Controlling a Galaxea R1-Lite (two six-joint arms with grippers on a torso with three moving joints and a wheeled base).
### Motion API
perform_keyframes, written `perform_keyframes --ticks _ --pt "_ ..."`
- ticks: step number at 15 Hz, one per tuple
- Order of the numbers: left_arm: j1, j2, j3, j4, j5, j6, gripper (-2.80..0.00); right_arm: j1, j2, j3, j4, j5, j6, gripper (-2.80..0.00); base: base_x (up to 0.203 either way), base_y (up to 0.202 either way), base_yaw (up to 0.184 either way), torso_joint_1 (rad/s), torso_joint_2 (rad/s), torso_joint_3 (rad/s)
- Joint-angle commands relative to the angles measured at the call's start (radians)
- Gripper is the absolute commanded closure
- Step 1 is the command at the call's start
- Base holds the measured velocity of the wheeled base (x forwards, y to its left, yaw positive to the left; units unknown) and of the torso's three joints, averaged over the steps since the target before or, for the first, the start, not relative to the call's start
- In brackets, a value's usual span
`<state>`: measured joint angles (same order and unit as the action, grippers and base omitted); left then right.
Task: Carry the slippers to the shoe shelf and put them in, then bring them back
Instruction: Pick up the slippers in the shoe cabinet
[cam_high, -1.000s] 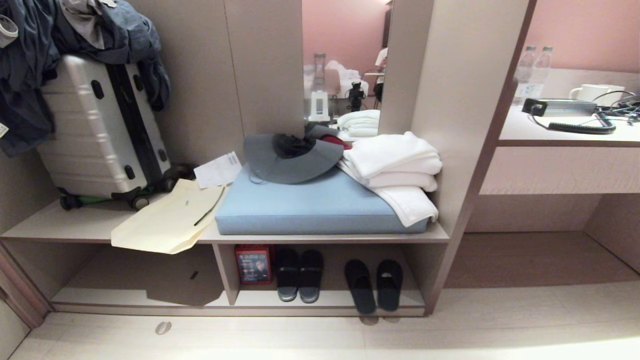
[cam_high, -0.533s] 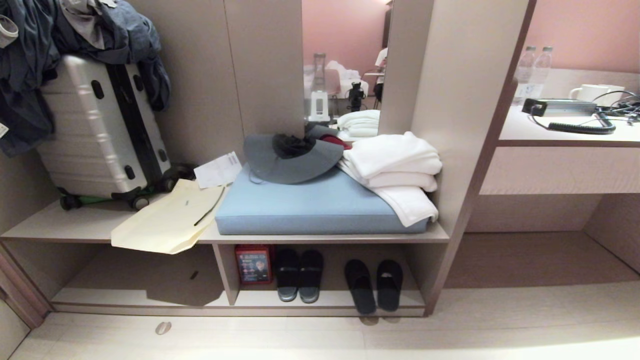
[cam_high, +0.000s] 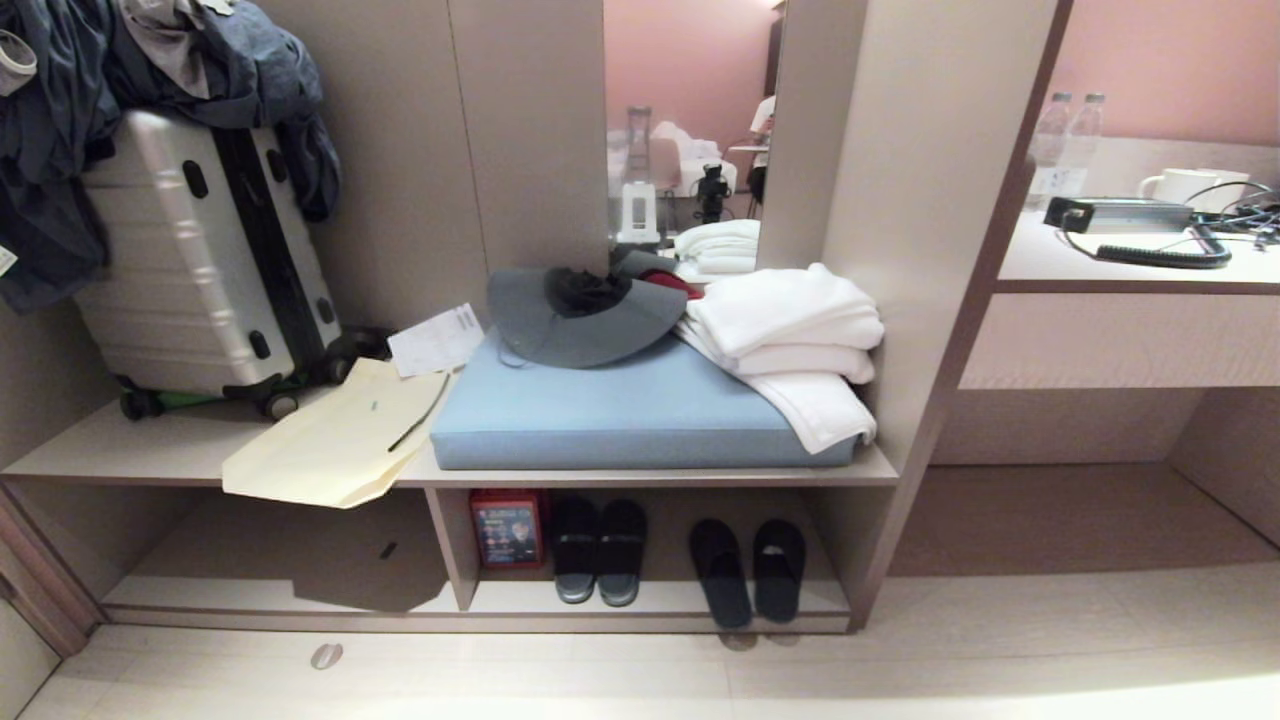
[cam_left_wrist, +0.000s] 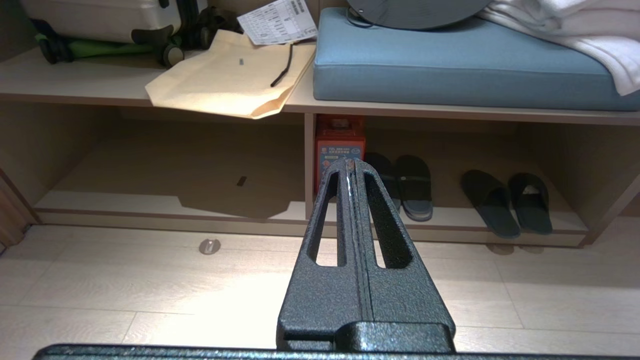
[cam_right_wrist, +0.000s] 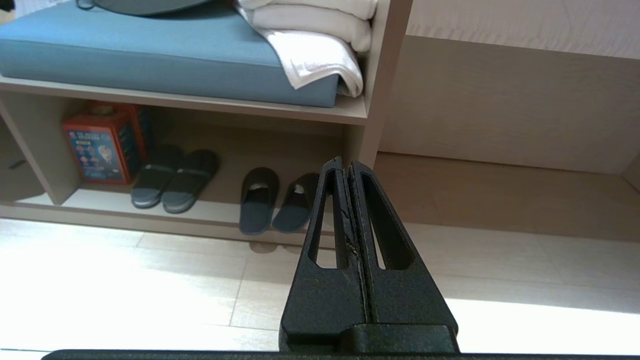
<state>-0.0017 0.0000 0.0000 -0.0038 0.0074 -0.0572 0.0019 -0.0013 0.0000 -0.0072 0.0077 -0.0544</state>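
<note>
The slippers (cam_high: 747, 571) are lying side by side in the shoe shelf (cam_high: 660, 598), heels overhanging its front edge, well ahead of both pincers. The left pincer (cam_left_wrist: 348, 165) and right pincer (cam_right_wrist: 346, 165) are hanging above the floor (cam_right_wrist: 150, 280), each pressed fully together and holding nothing. A second dark pair (cam_high: 598, 549) is sitting beside a red box (cam_high: 507, 528).

I see slippers (cam_high: 748, 570) in shoe shelf (cam_high: 650, 598), right of second pair (cam_high: 598, 548); box (cam_high: 507, 528) leftmost by divider (cam_high: 450, 545).

Warm indoor light; glare on floor (cam_right_wrist: 125, 295); shoe shelf (cam_high: 640, 600) interior shadowed; head view edges bowed.
</note>
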Motion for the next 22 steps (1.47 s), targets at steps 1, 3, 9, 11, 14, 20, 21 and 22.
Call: perform_keyframes --ticks 1,3,9,11,14,20,21,22 --pt "0.0 0.0 0.0 -0.001 0.0 -0.001 0.0 0.0 0.001 0.0 0.0 0.001 -0.001 0.0 0.0 0.0 0.0 0.0 0.0 0.0" --pt "0.0 0.0 0.0 0.0 0.0 -0.001 0.0 0.0 0.001 0.0 0.0 0.0 -0.001 0.0 0.0 0.0 0.0 0.0 0.0 0.0" --pt "0.0 0.0 0.0 -0.001 0.0 0.0 0.0 0.001 0.001 0.0 0.0 0.001 -0.001 0.0 0.0 0.0 0.0 0.0 0.0 -0.016" --pt "0.0 0.0 0.0 -0.002 0.0 -0.003 0.0 0.001 0.001 0.0 0.0 0.002 -0.001 0.0 0.0 0.0 0.0 0.004 0.0 -0.173" --pt "0.0 0.0 0.0 -0.002 0.0 -0.004 0.0 0.0 0.001 0.0 0.0 0.001 -0.001 0.0 0.0 0.0 0.0 0.002 0.0 -0.191" --pt "0.0 0.0 0.0 -0.004 0.0 -0.004 0.0 0.0 0.001 0.0 0.0 0.002 -0.001 0.0 0.0 0.0 0.0 0.004 0.0 -0.197" --pt "0.0 0.0 0.0 -0.004 0.0 -0.004 0.0 0.0 0.001 0.0 0.0 0.002 -0.001 0.0 0.0 0.0 0.0 0.004 0.0 -0.197" --pt "0.0 0.0 0.0 -0.004 0.0 -0.004 0.0 0.001 0.001 0.0 0.0 0.002 -0.001 0.0 0.0 0.0 0.0 0.002 0.0 -0.198"
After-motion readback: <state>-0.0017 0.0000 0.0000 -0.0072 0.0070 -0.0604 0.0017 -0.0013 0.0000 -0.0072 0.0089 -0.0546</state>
